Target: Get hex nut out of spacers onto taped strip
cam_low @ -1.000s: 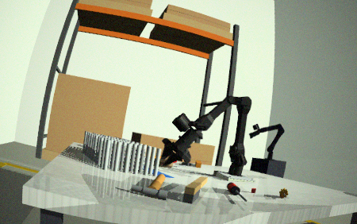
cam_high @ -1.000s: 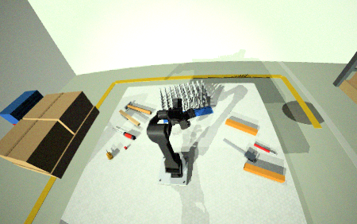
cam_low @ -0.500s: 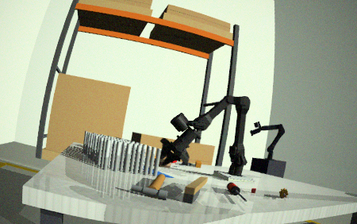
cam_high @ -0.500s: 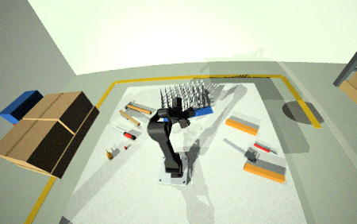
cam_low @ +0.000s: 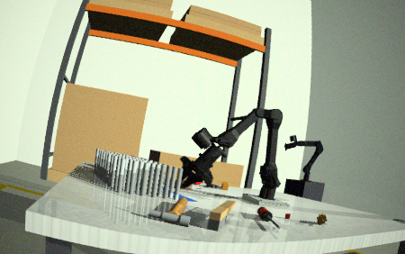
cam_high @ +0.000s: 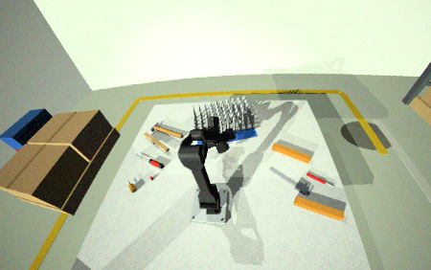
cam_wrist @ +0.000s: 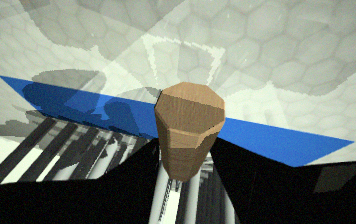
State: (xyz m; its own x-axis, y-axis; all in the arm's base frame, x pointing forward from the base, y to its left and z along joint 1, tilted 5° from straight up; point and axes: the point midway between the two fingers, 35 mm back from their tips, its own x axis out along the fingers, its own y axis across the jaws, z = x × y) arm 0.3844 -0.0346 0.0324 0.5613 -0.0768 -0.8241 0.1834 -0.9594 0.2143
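Observation:
My gripper [cam_high: 214, 125] [cam_low: 186, 180] [cam_wrist: 184, 142] is shut on a wooden tool handle [cam_wrist: 190, 110], whose faceted butt end faces the wrist camera. It hangs low at the front of the standing metal spacers [cam_high: 232, 112] [cam_low: 135, 176] [cam_wrist: 160, 195], near the blue taped strip [cam_high: 246, 135] [cam_low: 186, 197] [cam_wrist: 270, 142]. The handle and black fingers cover part of the strip and spacers in the wrist view. The spacers that show appear upright. The tool's working end is hidden. I cannot make out the hex nut in any view.
A hammer [cam_high: 169, 131] [cam_low: 178, 205], a wooden-topped block [cam_high: 156, 142] [cam_low: 222, 212], a red screwdriver [cam_high: 155, 164] [cam_low: 265, 213] and a brass gear [cam_high: 132, 187] [cam_low: 321, 219] lie left of the arm in the top view. Orange bars [cam_high: 292, 152] [cam_high: 319, 208] and a grey-headed tool [cam_high: 303, 186] lie right.

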